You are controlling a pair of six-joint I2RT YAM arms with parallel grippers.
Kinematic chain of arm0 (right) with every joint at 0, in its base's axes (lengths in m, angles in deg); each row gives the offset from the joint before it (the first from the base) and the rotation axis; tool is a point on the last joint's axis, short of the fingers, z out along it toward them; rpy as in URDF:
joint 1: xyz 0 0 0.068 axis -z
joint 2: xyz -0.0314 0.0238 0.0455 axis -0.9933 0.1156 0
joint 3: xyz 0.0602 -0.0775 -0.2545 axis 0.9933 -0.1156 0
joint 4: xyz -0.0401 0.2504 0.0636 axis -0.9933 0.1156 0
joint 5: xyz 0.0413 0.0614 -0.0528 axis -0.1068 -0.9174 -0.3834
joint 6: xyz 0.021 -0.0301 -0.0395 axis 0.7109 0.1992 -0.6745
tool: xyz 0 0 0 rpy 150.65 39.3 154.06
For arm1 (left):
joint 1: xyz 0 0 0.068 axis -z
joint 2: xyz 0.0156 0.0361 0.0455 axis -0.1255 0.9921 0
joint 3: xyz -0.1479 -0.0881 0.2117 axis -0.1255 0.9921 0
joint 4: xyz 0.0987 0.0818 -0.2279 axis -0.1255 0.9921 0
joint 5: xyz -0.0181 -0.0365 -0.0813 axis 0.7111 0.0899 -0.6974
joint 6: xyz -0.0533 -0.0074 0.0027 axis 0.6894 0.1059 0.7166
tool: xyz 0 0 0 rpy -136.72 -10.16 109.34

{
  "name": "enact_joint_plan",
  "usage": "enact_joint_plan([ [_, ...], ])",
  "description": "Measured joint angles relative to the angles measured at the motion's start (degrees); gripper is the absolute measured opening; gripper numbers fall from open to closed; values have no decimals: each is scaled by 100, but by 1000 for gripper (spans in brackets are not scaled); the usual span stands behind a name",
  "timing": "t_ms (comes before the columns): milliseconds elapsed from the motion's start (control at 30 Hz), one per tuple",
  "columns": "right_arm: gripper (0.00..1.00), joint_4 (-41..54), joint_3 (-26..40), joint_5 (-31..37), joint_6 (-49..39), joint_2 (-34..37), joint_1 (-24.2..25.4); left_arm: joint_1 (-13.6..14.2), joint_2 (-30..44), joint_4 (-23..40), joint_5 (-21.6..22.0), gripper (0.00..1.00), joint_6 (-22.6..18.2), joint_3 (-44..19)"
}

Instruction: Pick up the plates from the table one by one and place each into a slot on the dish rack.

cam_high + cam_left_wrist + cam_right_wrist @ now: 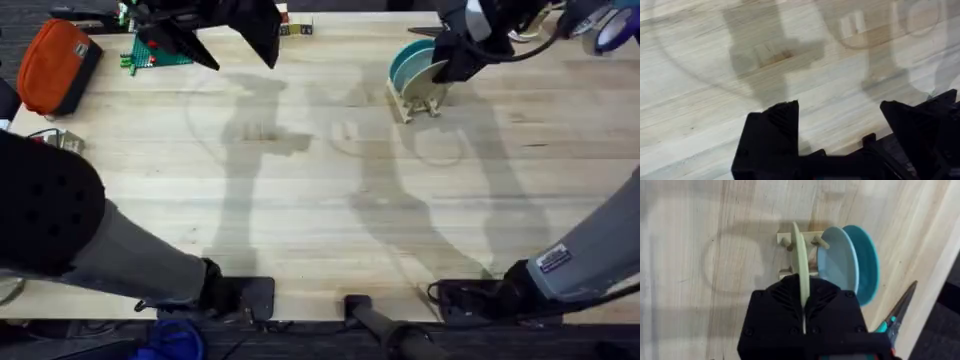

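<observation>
Your right claw (804, 311) is pinching the cream plate (800, 265) on edge, probably lining it with the rack (790, 242) slot just ahead, beside two blue plates (847, 262). Your left claw (840, 122) is gaping, empty, above the worktop (700, 100).

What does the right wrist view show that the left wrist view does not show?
The right wrist view alone shows the right gripper shut on a cream plate held on edge over the dish rack, where a light blue plate and a teal plate already stand, with scissors beside. The left wrist view alone shows the left gripper, open and holding nothing. Both show the pale wooden table.
</observation>
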State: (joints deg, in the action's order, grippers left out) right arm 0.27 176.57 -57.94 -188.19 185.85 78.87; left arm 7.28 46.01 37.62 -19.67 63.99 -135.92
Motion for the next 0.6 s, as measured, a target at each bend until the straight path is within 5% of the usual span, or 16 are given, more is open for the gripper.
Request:
enact_joint_plan([
  [600,40,-13,0,1,63,167,0,0,0,0,0,994,-1,0],
])
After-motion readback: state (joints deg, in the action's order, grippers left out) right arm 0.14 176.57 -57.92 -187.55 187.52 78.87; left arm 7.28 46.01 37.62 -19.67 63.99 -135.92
